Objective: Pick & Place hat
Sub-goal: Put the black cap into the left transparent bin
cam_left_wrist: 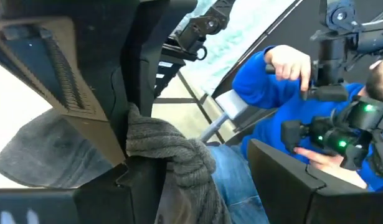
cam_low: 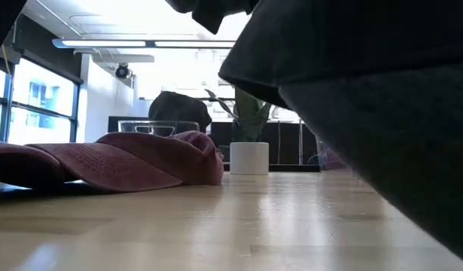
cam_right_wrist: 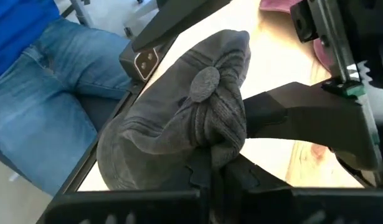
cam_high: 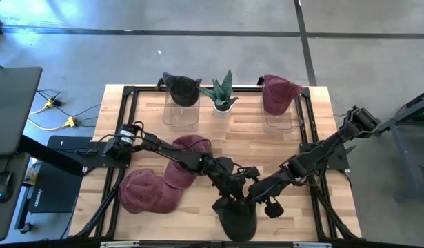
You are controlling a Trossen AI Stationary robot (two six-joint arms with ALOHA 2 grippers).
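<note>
A dark grey knit hat (cam_high: 236,217) with a button on its crown (cam_right_wrist: 203,81) hangs at the table's near edge. It fills the right of the low view (cam_low: 382,113). My right gripper (cam_right_wrist: 213,177) is shut on its ribbed cloth. My left gripper (cam_left_wrist: 185,171) reaches in from the table's left and is open. Its fingers stand part open around a bunched fold of the hat, one finger (cam_right_wrist: 284,118) at the ribbed fold and the other (cam_right_wrist: 141,53) clear of the hat. My right gripper pinches a bunched fold of the ribbed knit (cam_right_wrist: 219,146) just below the crown button, several layers gathered between its two fingers. The fingers slant down toward the table's near edge. The hat hangs slack from them, crown toward the camera. My left gripper has one finger against the ribbed fold (cam_right_wrist: 248,118); whether it presses on the hat I cannot tell.
Two maroon hats (cam_high: 153,189) (cam_high: 191,148) lie on the table's left. At the back, a dark hat (cam_high: 181,88) and a maroon hat (cam_high: 279,93) sit on clear stands beside a potted plant (cam_high: 223,96). A person in blue (cam_left_wrist: 284,81) sits at the near edge.
</note>
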